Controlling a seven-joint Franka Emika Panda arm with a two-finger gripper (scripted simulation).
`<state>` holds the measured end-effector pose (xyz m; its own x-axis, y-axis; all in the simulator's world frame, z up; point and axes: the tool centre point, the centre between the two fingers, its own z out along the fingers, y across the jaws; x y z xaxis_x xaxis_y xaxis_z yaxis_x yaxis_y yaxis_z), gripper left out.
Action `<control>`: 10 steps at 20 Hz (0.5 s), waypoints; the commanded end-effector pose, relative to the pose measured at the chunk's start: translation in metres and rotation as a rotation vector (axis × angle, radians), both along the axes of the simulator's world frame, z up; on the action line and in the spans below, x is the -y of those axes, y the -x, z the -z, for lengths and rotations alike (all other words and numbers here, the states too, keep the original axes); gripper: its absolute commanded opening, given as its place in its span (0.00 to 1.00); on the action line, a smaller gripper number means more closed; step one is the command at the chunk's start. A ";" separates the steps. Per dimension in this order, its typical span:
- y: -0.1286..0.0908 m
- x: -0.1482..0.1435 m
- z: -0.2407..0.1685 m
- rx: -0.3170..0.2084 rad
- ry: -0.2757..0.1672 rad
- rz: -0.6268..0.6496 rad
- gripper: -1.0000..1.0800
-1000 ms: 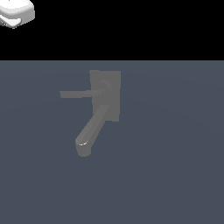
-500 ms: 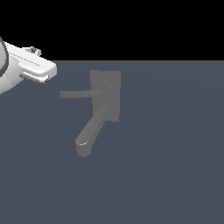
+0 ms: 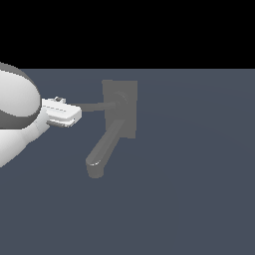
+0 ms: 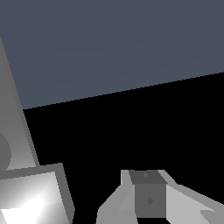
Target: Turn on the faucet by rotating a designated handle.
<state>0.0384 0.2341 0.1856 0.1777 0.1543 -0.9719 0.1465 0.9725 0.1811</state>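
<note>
A bare simulated test scene rather than any furnished room is indicated by a flat, untextured slate-blue floor (image 3: 199, 199), a plain black void behind it, and a uniformly matte grey faucet (image 3: 117, 122) rendered without any sink or plumbing.

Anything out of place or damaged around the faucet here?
Nothing stands out. The faucet looks intact, its handle sticks out level, and the end effector sits at the handle's free end.
</note>
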 end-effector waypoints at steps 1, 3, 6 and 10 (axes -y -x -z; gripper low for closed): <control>0.002 0.006 0.020 -0.044 0.026 0.000 0.00; 0.003 0.009 0.033 -0.071 0.037 0.000 0.00; 0.005 0.013 0.047 -0.100 0.052 0.001 0.00; 0.003 0.025 0.053 -0.113 0.087 0.010 0.00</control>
